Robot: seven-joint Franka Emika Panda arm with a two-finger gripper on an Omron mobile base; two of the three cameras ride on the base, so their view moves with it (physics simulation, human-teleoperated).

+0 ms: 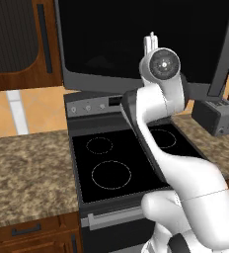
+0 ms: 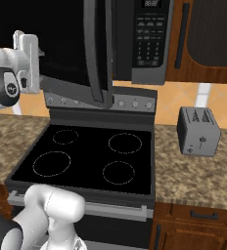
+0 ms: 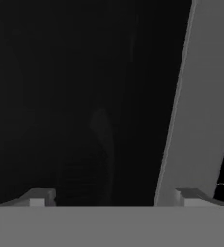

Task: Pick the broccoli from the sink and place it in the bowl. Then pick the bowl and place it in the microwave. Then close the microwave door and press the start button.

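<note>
The microwave (image 1: 136, 39) hangs over the stove with its cavity behind the dark door glass. The microwave door (image 2: 98, 53) stands partly open, and its grey frame (image 3: 201, 120) crosses the right of the hand view. My gripper (image 1: 150, 43) is raised in front of the door's outer face, pointing at its dark glass, also visible at the left of the right base view (image 2: 25, 49). It is open (image 3: 114, 200) with nothing between its fingertips (image 3: 36, 198). A dim ribbed rounded shape (image 3: 82, 173) ahead in the dark looks like the bowl. The broccoli and the sink are out of view.
Below the microwave lies a black stovetop (image 1: 111, 168) with white rings. A grey toaster (image 2: 198, 132) stands on the speckled counter (image 2: 203, 176) to the right. The keypad column (image 2: 149, 39) sits on the microwave's right side. Wooden cabinets (image 1: 18, 44) flank it.
</note>
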